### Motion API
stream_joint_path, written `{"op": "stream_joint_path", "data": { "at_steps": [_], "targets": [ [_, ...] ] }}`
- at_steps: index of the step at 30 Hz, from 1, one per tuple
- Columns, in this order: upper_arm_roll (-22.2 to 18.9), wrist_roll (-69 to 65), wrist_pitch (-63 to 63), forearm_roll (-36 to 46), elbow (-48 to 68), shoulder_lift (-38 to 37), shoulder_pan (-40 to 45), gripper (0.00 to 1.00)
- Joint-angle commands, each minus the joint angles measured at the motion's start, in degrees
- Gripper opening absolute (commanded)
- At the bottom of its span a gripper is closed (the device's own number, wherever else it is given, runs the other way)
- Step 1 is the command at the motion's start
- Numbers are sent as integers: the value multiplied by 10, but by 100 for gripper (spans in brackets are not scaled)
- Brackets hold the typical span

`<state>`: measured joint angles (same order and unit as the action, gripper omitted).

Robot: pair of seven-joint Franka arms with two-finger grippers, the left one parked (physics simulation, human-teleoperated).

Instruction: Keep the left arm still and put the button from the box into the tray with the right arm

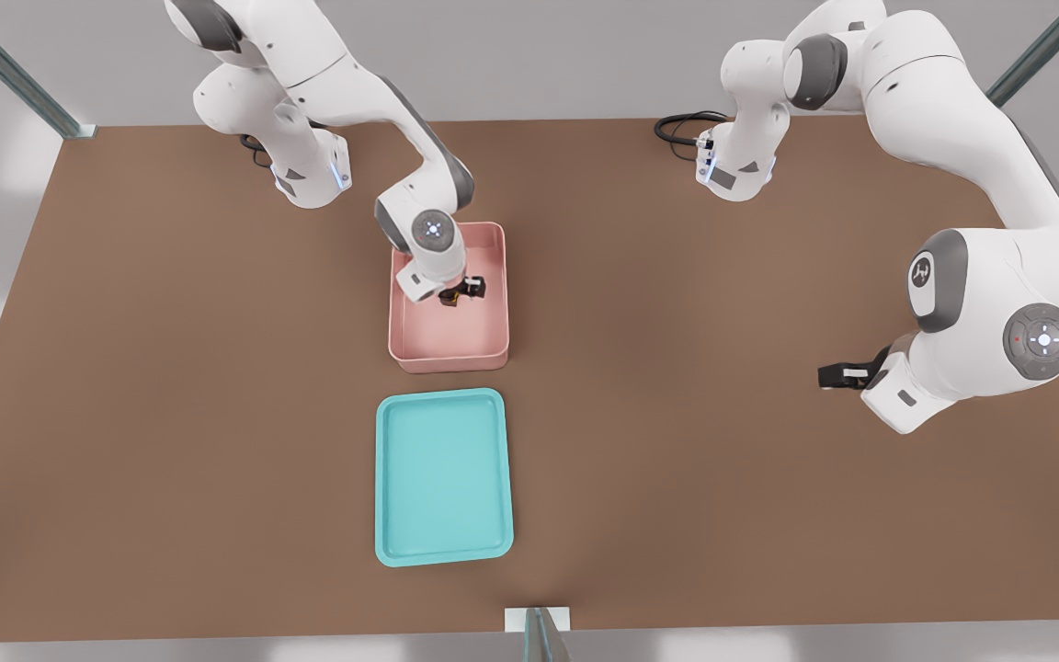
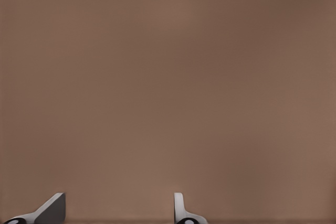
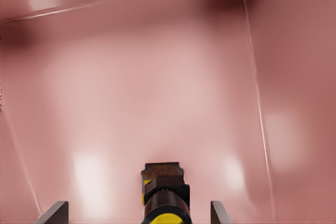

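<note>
Pick step: gripper (image 1: 456, 294) is reaching down inside the box (image 1: 488, 345), jaws standing apart either side of the button (image 3: 164, 195), not yet clamping. Next: closing, lifting, carrying to the tray (image 1: 442, 473) just beside the box.

You see a glossy, smooth pink plastic box (image 1: 448, 345) catching highlights, a satiny teal tray (image 1: 443, 476), and a matt brown worktop (image 1: 677, 414) around your gripper (image 1: 458, 292) inside the box.
</note>
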<state>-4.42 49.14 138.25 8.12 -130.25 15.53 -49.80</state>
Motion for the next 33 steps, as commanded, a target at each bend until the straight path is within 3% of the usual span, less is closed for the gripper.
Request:
{"op": "stream_joint_path", "data": {
  "at_steps": [1,11,13,15,20,27,31,33],
  "targets": [
    [2,82,16,1,-4,0,-5,100],
    [3,75,11,1,-37,-8,-9,98],
    [3,75,12,1,-37,-7,-7,85],
    [3,74,17,1,-36,-6,-2,85],
    [2,73,17,1,-36,-6,-1,63],
    [2,74,36,1,-37,6,-1,63],
    [2,78,36,1,-36,10,-1,48],
    [1,78,32,1,-36,7,-1,47]
  ]
}}
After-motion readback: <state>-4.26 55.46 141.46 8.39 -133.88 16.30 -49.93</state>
